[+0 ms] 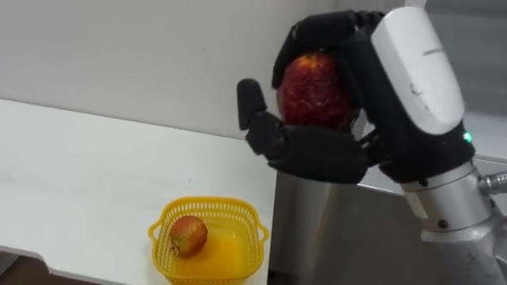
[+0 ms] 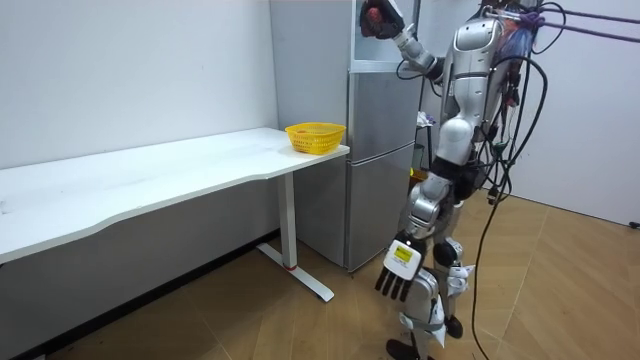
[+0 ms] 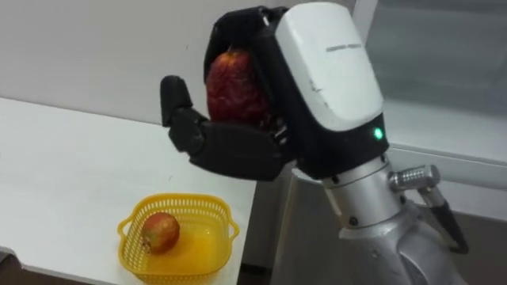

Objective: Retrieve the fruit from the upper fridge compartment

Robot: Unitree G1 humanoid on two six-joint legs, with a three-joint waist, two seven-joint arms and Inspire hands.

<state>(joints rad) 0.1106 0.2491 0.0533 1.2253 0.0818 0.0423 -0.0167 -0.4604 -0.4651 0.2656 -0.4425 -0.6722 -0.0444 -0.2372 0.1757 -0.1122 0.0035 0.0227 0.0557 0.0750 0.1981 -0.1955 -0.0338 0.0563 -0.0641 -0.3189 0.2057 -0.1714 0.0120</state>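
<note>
**Robot holding a red apple up by the fridge, with a yellow basket below**

The robot stood facing a tall grey fridge, its right arm raised to the upper part. Its right hand was clenched around a dark red apple, fingers curled over the top and thumb bracing from below. That wrap-around grip probably served to stop the round fruit rolling out while it was carried. The apple was in the air, level with the upper fridge and touching nothing but the hand. Below and to the left, a yellow mesh basket sat at the end of a white table, just beside the fridge, likely as the drop-off spot. One smaller red-and-yellow apple lay inside it, against the left wall. The left hand hung by the thigh, fingers relaxed and holding nothing.
</note>
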